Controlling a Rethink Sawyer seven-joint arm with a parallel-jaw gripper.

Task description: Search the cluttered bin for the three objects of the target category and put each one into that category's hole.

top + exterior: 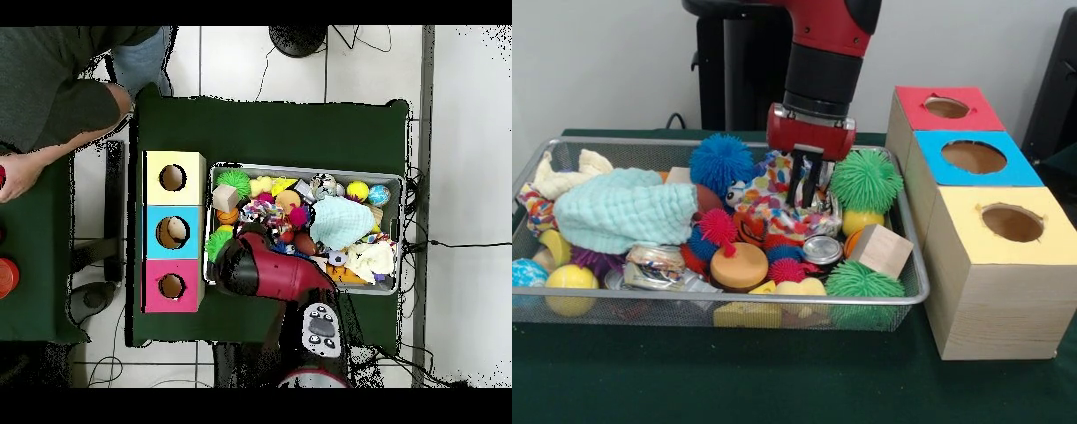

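Observation:
The silver wire mesh bin (pixel 689 300) lies on the green table, crowded with toys; it also shows in the overhead view (pixel 300 168). My gripper (pixel 808 187) is lowered into the bin's right half, right over a spotted multicoloured cloth toy (pixel 768 196), between a blue spiky ball (pixel 720 163) and a green spiky ball (pixel 866 180). In the overhead view the arm hides the gripper. The round hole in the yellow-topped wooden box (pixel 1012 222) is to the right of the bin and nearest the camera; from overhead the hole (pixel 172 178) looks empty.
The blue-topped box (pixel 974 157) and the red-topped box (pixel 946 107) stand behind the yellow one. The bin also holds a mint cloth (pixel 627 210), a wooden block (pixel 880 250), a second green spiky ball (pixel 862 281) and a yellow ball (pixel 570 281). A person (pixel 50 90) stands at the overhead view's top left.

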